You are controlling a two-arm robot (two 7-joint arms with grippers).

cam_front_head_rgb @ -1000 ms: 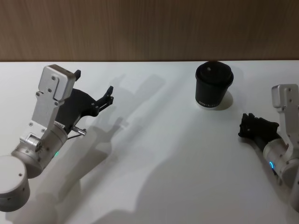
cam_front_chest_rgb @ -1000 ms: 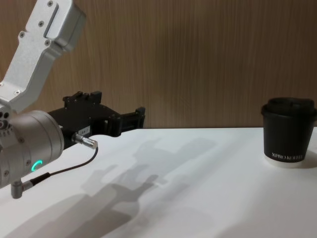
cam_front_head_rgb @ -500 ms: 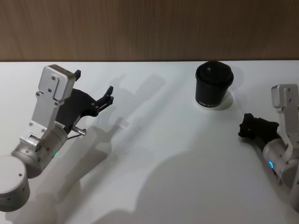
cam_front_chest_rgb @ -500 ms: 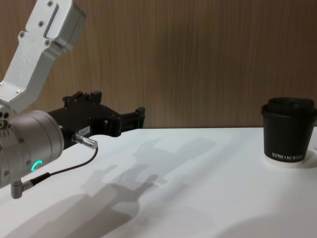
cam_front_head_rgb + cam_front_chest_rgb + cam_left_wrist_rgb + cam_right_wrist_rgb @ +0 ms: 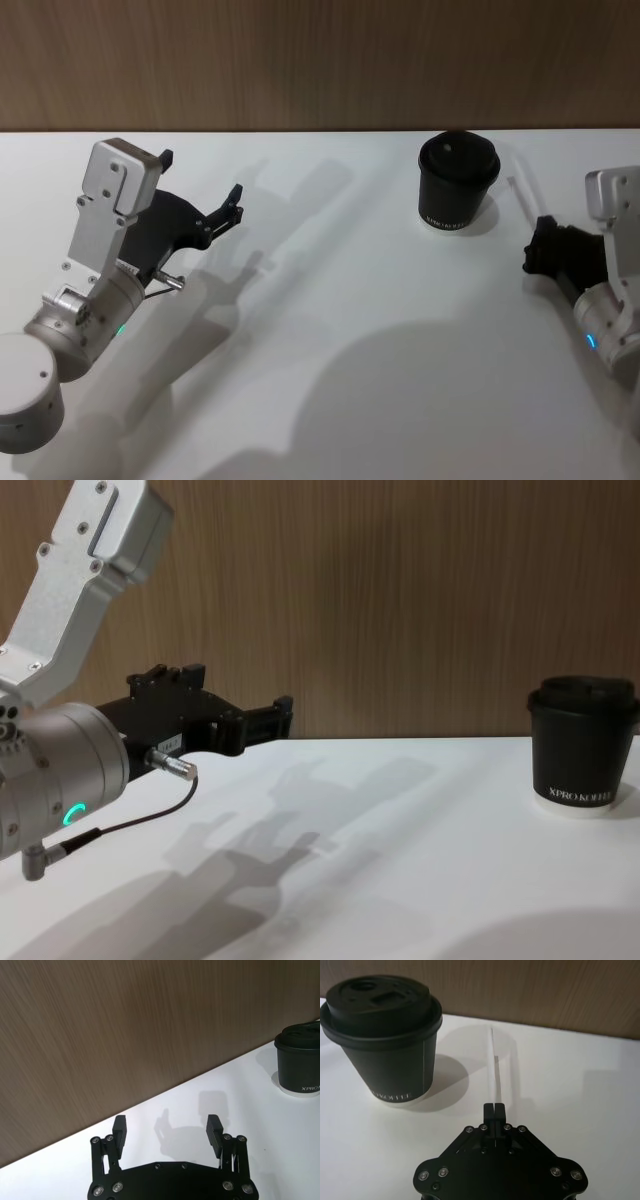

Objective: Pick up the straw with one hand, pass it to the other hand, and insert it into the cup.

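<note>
1. Your right hand (image 5: 494, 1108) is clenched on one end of the thin white plastic straw (image 5: 495, 1067), just beside the black lidded paper cup (image 5: 395, 1055).
2. Your left hand (image 5: 167, 1123) hangs released, well left of that cup.

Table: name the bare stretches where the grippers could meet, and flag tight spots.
Widest bare stretch: the middle of the table, between the open left gripper and the cup. The front strip between both arms is bare too. Crowded: the right side, where the right gripper, shut on the straw, sits close beside the cup.
</note>
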